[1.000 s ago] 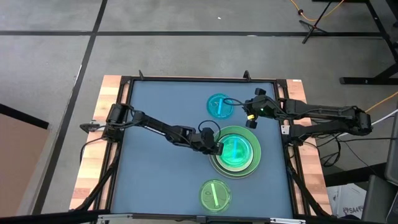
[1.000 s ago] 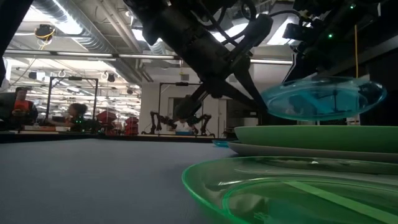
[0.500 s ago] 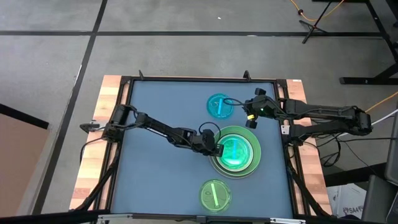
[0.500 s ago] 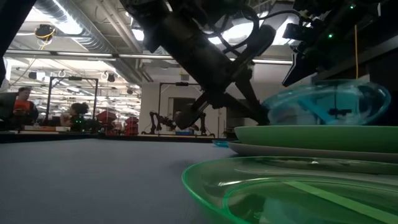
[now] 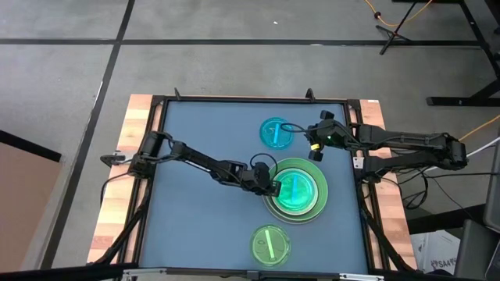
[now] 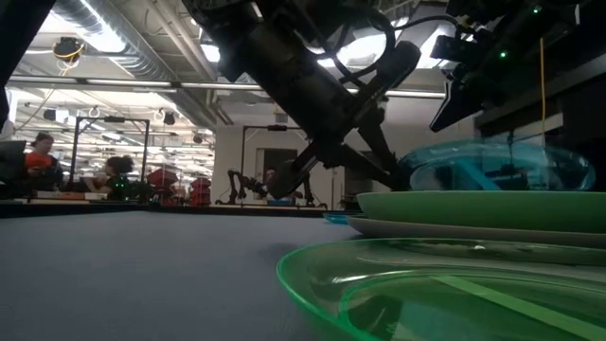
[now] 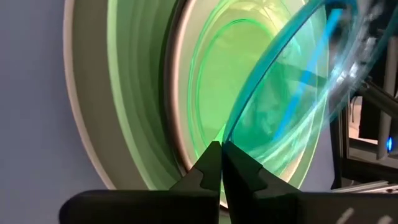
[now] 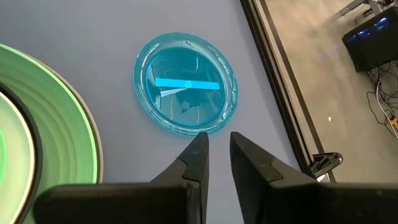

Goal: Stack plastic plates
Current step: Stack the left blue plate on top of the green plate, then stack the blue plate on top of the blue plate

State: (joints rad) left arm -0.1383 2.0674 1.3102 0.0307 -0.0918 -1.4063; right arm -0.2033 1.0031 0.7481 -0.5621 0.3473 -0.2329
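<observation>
A stack of plates [image 5: 295, 190] stands right of the table's middle: large grey [image 7: 81, 93] lowest, light green [image 7: 137, 93] on it, then a white rim [image 7: 177, 93] and a translucent green plate [image 7: 249, 93]. My left gripper [image 5: 271, 187] is shut on a small translucent blue plate [image 6: 492, 166], held low over the stack. A second blue plate [image 8: 186, 84] lies flat on the table beyond the stack. My right gripper [image 8: 216, 146] hovers near that plate, narrowly open, touching nothing. A small green plate [image 5: 270, 244] lies near the table's near edge. My left gripper pinches the blue plate's rim [image 7: 229, 134] between its two fingertips, on the side toward the table's left, coming slanted down from the left. The plate is almost level, just above the light green plate [image 6: 473, 204]; whether it rests on the stack I cannot tell.
The table's left half [image 5: 195, 218] is bare blue-grey surface. A dark frame rail [image 8: 273, 87] runs along the right edge near my right gripper. People sit far off in the room [image 6: 38, 161] behind the table.
My left gripper has gone down a little over the stack, still shut on the blue plate. The plate, raised and tilted a second ago, has come down and now lies almost level just above the stack.
</observation>
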